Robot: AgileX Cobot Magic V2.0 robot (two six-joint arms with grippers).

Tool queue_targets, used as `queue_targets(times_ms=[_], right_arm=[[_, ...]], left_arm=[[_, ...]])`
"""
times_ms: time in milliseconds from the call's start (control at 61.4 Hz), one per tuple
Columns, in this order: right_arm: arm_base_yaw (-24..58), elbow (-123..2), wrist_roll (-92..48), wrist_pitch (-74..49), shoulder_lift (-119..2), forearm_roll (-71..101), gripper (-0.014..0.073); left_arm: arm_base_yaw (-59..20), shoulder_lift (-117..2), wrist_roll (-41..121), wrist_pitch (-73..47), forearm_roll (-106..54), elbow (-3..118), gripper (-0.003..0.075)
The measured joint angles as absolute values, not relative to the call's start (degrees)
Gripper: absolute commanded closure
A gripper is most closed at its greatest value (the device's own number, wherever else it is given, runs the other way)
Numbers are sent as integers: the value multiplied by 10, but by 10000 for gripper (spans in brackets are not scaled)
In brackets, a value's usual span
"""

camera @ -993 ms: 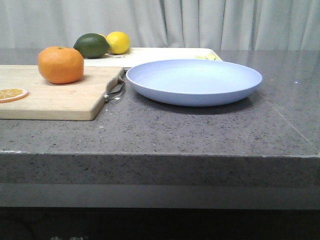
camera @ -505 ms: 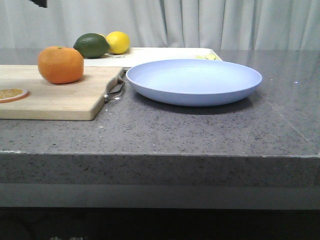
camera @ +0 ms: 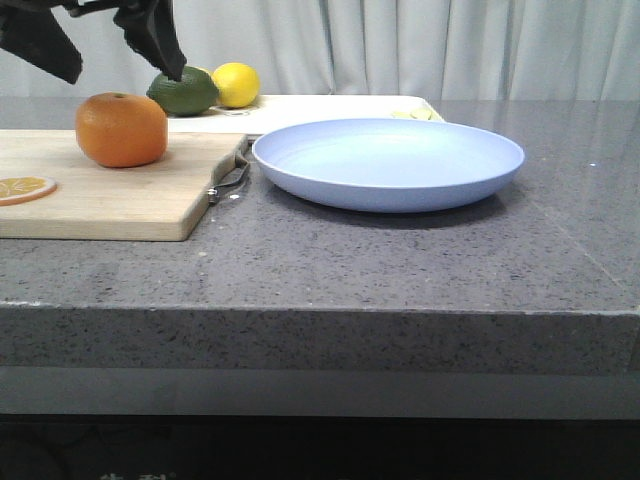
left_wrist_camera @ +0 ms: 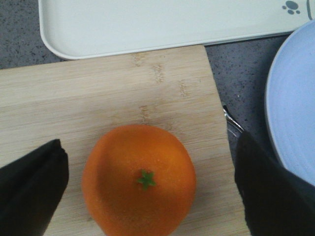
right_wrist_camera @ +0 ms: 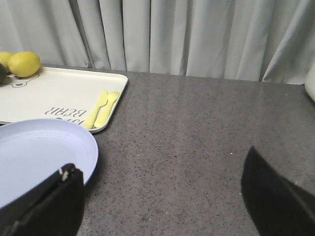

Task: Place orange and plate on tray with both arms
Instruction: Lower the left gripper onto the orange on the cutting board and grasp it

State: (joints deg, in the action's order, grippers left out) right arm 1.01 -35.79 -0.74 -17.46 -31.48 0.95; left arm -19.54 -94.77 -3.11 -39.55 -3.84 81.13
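Note:
The orange (camera: 121,129) sits on the wooden cutting board (camera: 110,190) at the left; it also shows in the left wrist view (left_wrist_camera: 139,179), stem up. My left gripper (camera: 112,52) hangs open just above it, one finger on each side, not touching. The pale blue plate (camera: 388,163) rests on the counter to the right of the board, and its rim shows in the right wrist view (right_wrist_camera: 39,157). The cream-white tray (camera: 330,108) lies behind the plate, also in the left wrist view (left_wrist_camera: 147,24). My right gripper (right_wrist_camera: 162,206) is open over bare counter beside the plate's rim; it is out of the front view.
A dark green fruit (camera: 183,91) and a yellow lemon (camera: 236,84) sit at the tray's left end. A dried orange slice (camera: 24,187) lies on the board. Yellow cutlery (right_wrist_camera: 100,110) lies on the tray. The counter's front edge (camera: 320,312) is near.
My left gripper has come down into the front view from the top left and now hangs open over the orange. The orange, plate and tray have not moved.

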Motion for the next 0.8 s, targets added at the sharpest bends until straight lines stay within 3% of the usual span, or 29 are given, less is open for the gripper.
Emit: queue_targets(times_ms=[537, 619, 798], right_arm=[[10, -358, -7, -175, -315, 10, -57], [10, -358, -7, -175, -315, 10, -57], [10, -358, -7, -175, -315, 11, -57]], left_arm=[[-195, -1007, -31, -396, -29, 813, 75], [-195, -1007, -31, -396, -29, 814, 115], [-195, -1007, -31, -396, -28, 814, 306]])
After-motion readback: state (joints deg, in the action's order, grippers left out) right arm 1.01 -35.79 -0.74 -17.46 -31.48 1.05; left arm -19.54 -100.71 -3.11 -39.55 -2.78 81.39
